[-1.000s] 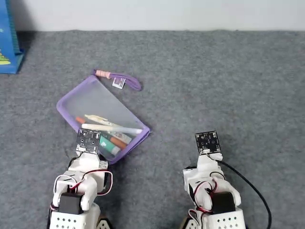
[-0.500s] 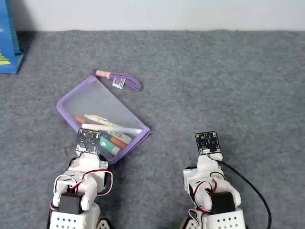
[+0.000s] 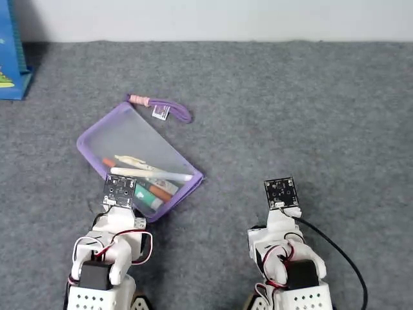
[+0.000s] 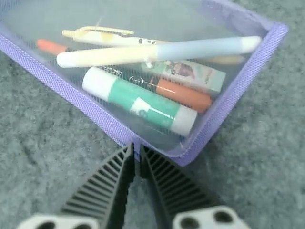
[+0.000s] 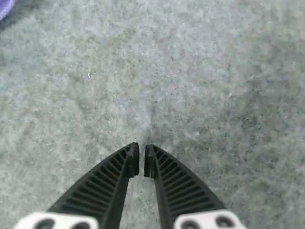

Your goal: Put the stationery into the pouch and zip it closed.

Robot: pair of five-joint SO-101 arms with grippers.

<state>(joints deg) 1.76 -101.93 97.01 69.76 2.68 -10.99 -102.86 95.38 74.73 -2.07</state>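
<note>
A clear pouch with purple trim (image 3: 129,139) lies slanted on the grey carpet, its wrist strap (image 3: 169,105) trailing toward the wall. Through its mesh wall I see a pale blue pen (image 4: 157,50), a green and white glue stick (image 4: 138,101), an orange marker (image 4: 183,94) and a yellowish pen (image 4: 97,32). My left gripper (image 4: 137,151) is shut, its tips right at the pouch's purple near edge (image 4: 95,117). Off to the right of the pouch, my right gripper (image 5: 141,160) is shut over bare carpet with nothing in it.
A blue box (image 3: 11,58) stands at the far left against the white wall (image 3: 213,19). Both arm bases sit at the near edge, the left arm (image 3: 110,252) just below the pouch and the right arm (image 3: 284,252) beside it. Open carpet stretches to the right.
</note>
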